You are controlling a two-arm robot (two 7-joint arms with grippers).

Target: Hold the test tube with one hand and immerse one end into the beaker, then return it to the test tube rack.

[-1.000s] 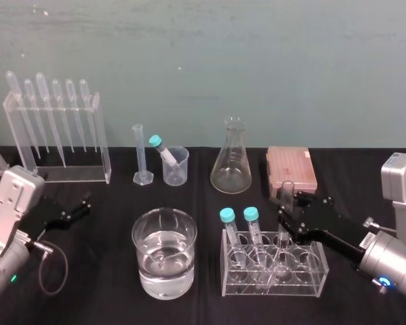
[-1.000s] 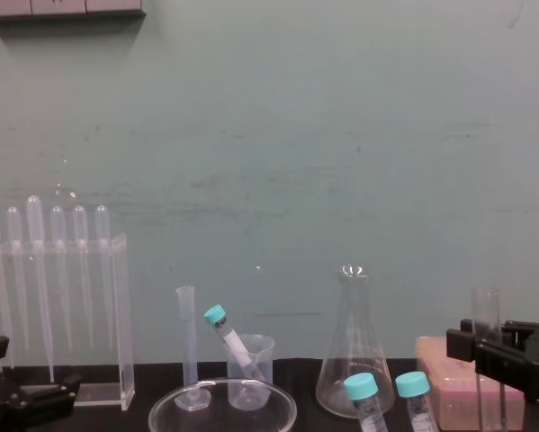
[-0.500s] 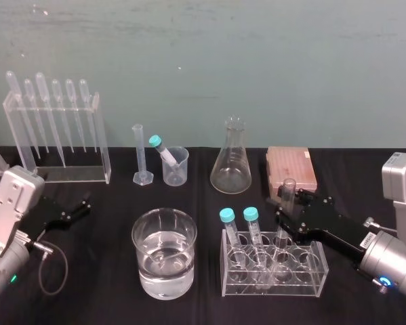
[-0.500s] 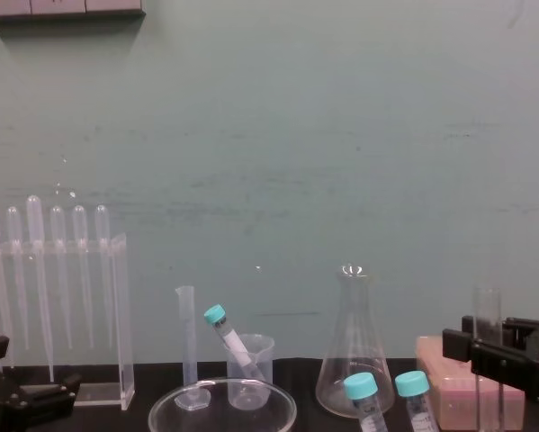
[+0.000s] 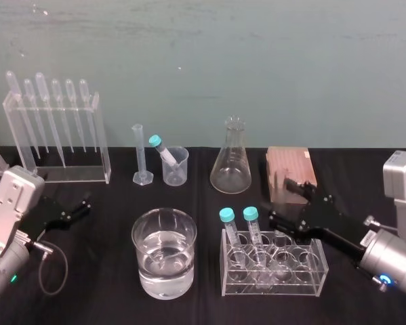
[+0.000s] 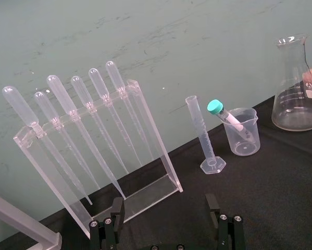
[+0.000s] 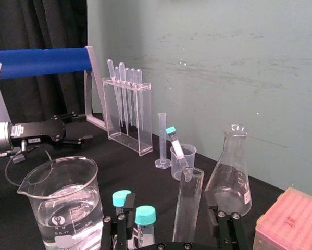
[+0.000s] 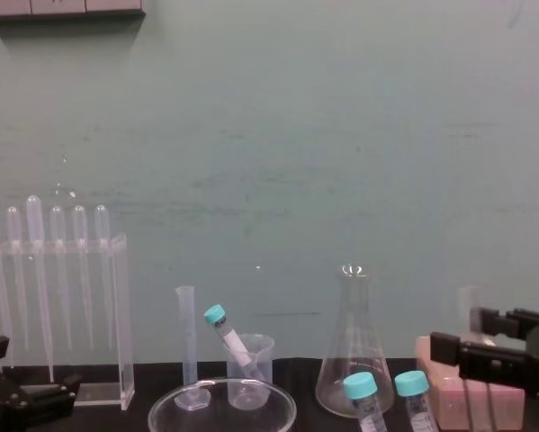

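- The test tube [image 7: 188,205] stands leaning in the test tube rack [image 5: 274,274], near the counter's [image 5: 101,291] front edge and right of centre. The right gripper [image 5: 284,203] brackets it with its fingers apart, and neither one visibly touches the glass.
- Closing on a leaning tube could catch it off-centre. It might then slip, twist, or bind in the rack hole as it rises, dragging the light rack along.
- Two teal-capped tubes [image 5: 250,223] sit just beside it in the rack, so a finger that swings wide could knock them.
- The beaker [image 5: 176,168] stands toward the counter's front edge, left of centre. It already holds water, and the long tube could strike its rim going in.
- On the way it could also clip the conical flask [image 5: 231,162].
- The left gripper [image 5: 77,208] is parked near the counter's left edge, fingers apart.
- The right wrist view shows the tube's lean and the gap to each finger. The head view hardly resolves the tube but lays out the route across the counter. The chest view adds side-on heights, with the flask rising well above the beaker.
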